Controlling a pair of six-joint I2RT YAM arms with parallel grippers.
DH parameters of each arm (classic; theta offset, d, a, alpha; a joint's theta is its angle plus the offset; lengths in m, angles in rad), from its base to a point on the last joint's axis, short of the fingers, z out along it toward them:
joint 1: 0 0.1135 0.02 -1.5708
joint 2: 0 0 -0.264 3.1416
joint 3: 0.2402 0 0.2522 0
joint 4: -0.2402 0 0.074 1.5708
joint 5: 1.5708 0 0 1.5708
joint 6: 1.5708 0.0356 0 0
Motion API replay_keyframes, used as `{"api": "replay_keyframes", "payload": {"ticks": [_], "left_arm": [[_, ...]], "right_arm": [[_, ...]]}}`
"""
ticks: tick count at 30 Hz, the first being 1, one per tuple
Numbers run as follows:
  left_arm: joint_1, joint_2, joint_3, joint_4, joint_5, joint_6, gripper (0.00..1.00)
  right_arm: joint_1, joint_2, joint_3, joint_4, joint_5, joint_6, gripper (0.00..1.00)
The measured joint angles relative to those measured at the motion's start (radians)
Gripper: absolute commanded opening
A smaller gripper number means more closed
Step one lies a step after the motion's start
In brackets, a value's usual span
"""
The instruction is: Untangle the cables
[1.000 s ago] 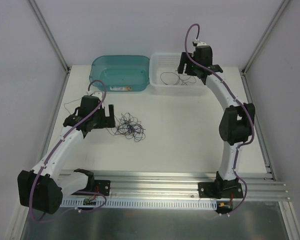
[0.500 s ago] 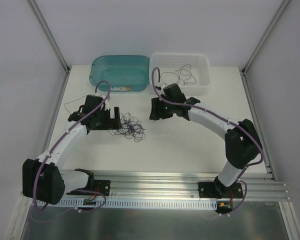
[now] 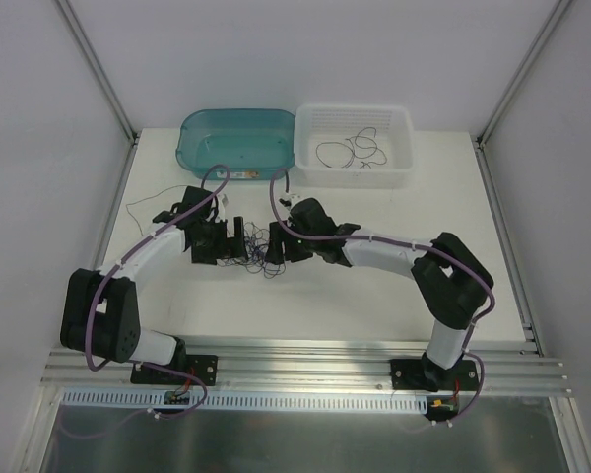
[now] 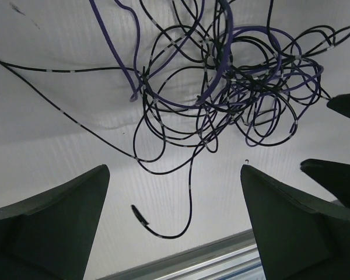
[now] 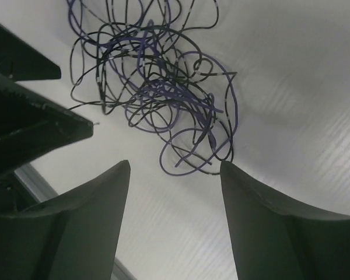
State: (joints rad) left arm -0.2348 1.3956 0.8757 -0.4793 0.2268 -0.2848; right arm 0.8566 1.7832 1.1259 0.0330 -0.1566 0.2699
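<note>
Back from the basket [image 3: 404,133] at one o'clock, the right gripper [image 3: 280,243] flanks the cables [image 3: 259,248] on the table [image 3: 374,296] at three o'clock, left gripper [image 3: 232,240] at nine, both spread and empty, probably poised for another strand.

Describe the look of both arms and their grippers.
The left arm and right arm match: white tubular links between bulky black joint housings, each with a purple cable running along it and looping free near the wrist. Black base plates sit on a ribbed aluminium rail. The left gripper and right gripper each have two plain matte black, wedge-shaped fingers.
</note>
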Motion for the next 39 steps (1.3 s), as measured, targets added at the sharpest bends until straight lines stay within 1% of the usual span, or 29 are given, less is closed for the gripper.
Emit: {"api": "replay_keyframes", "payload": {"ticks": [3,5,8,11,12,13,14,19,24,28,33,36,39], "left_arm": [[0.0,0.009,0.001,0.002,0.005,-0.004,0.96],[0.0,0.009,0.002,0.003,0.005,-0.004,0.96],[0.0,0.009,0.003,0.005,0.005,-0.005,0.96],[0.0,0.009,0.003,0.005,0.005,-0.005,0.96],[0.0,0.009,0.003,0.005,0.005,-0.004,0.96],[0.0,0.009,0.003,0.005,0.005,-0.005,0.96],[0.0,0.009,0.003,0.005,0.006,-0.005,0.96],[0.0,0.009,0.003,0.008,0.006,-0.004,0.97],[0.0,0.006,0.003,0.012,0.006,-0.004,0.98],[0.0,-0.011,0.003,0.019,0.01,-0.004,0.97],[-0.002,-0.065,-0.001,0.057,0.077,0.008,0.96],[-0.035,-0.113,-0.02,0.1,0.098,0.043,0.96],[-0.132,-0.175,-0.061,0.16,0.09,0.099,0.96]], "right_arm": [[0.016,0.059,0.026,0.033,0.038,0.017,0.68],[0.02,0.099,0.042,0.043,0.063,0.027,0.66],[0.022,0.145,0.054,0.054,0.084,0.036,0.56],[0.023,0.171,0.054,0.063,0.1,0.043,0.3],[0.023,0.171,0.054,0.065,0.107,0.04,0.14],[0.023,0.171,0.054,0.064,0.117,0.038,0.09],[0.023,0.171,0.054,0.064,0.131,0.041,0.01],[0.023,0.117,-0.002,0.035,0.204,0.016,0.01],[0.01,-0.055,-0.098,-0.092,0.29,-0.024,0.01],[-0.039,-0.193,-0.172,-0.19,0.332,-0.023,0.01],[-0.087,-0.295,-0.263,-0.285,0.333,0.004,0.01],[-0.098,-0.329,-0.297,-0.321,0.306,0.026,0.01],[-0.111,-0.359,-0.307,-0.342,0.27,0.042,0.01]]}}
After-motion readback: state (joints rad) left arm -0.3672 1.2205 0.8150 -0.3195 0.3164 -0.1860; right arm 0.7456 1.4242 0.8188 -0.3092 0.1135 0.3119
